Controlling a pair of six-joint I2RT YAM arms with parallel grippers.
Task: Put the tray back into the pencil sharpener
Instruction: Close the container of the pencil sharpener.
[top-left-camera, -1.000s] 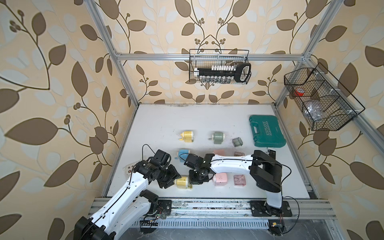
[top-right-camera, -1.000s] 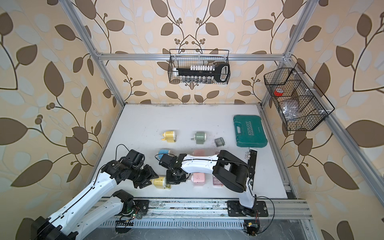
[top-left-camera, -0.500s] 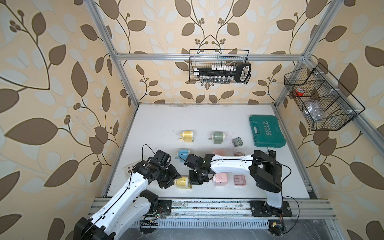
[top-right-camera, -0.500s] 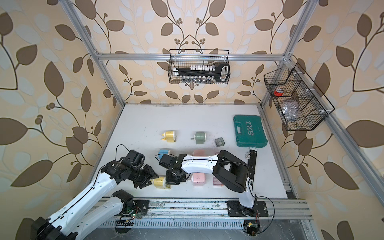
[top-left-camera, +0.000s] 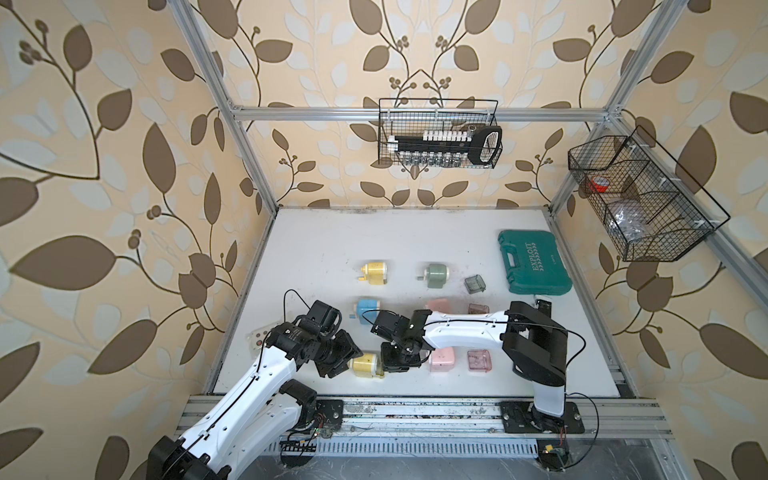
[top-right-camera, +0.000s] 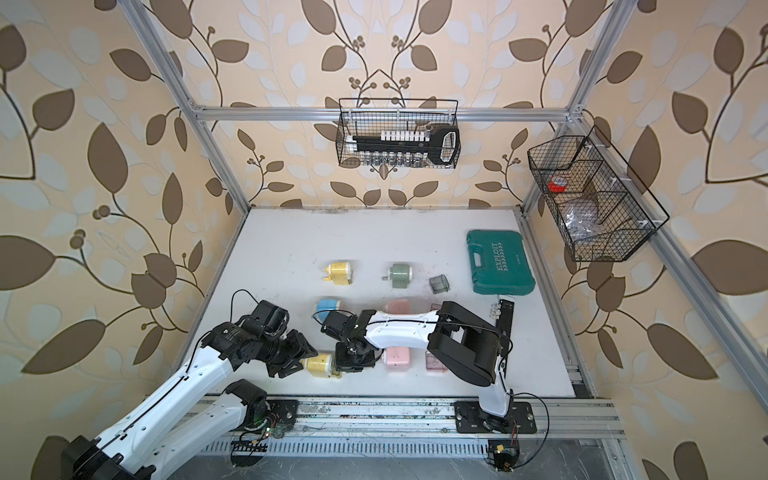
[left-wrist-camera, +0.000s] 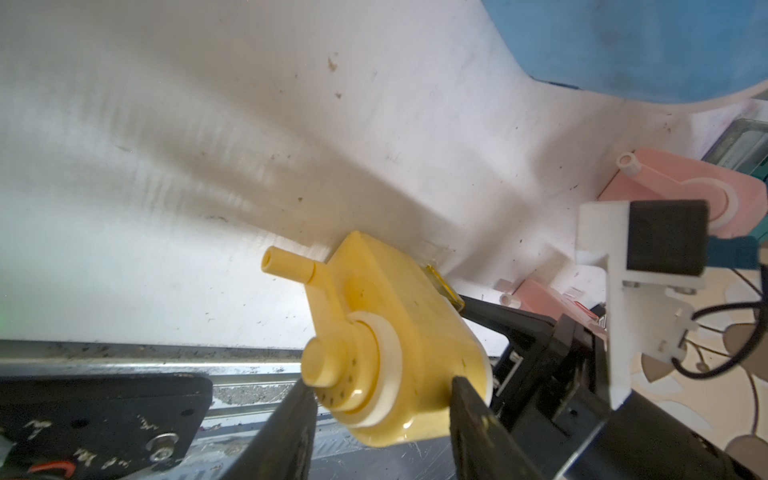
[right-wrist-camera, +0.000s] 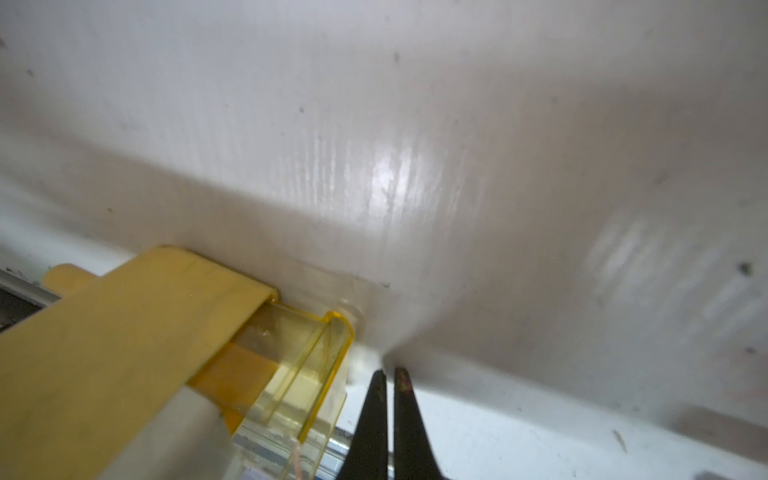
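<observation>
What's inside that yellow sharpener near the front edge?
A clear yellow tray sits partly inside the yellow sharpener, its outer end sticking out. The tray's inner end and the sharpener's insides are hidden by the casing.

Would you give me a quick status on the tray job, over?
Left gripper shut on yellow sharpener. Right gripper shut, tips beside tray. Tray partly inserted, end protruding. Pink sharpener close by.

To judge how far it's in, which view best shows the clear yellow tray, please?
The right wrist view: the tray sits close up, partly sticking out of the yellow sharpener. The left wrist view shows only a sliver; both top views barely show it.
</observation>
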